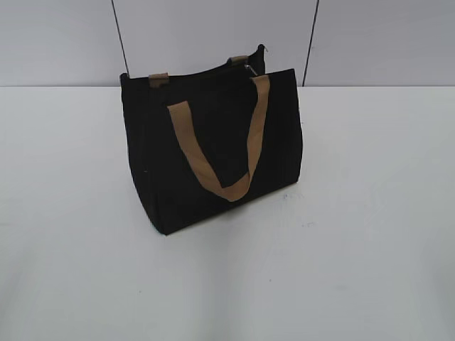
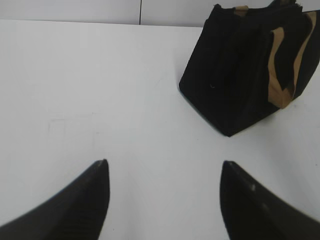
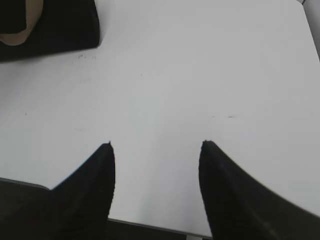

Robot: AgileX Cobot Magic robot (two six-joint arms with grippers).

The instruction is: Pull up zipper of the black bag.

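The black bag point(image 1: 213, 149) stands upright on the white table, with a tan handle point(image 1: 220, 186) hanging down its front. A small silvery zipper pull point(image 1: 249, 69) shows at the top right of the bag, near a tan tab point(image 1: 260, 50). The bag also shows in the left wrist view point(image 2: 235, 75), far right, and a corner of it in the right wrist view point(image 3: 55, 25). My left gripper point(image 2: 164, 162) is open and empty over the bare table, well short of the bag. My right gripper point(image 3: 156, 144) is open and empty near the table's front edge. Neither gripper shows in the exterior view.
The white table point(image 1: 370, 234) runs wide around the bag. A grey panelled wall point(image 1: 57, 35) stands behind it. The table's front edge point(image 3: 150, 226) lies just under my right gripper.
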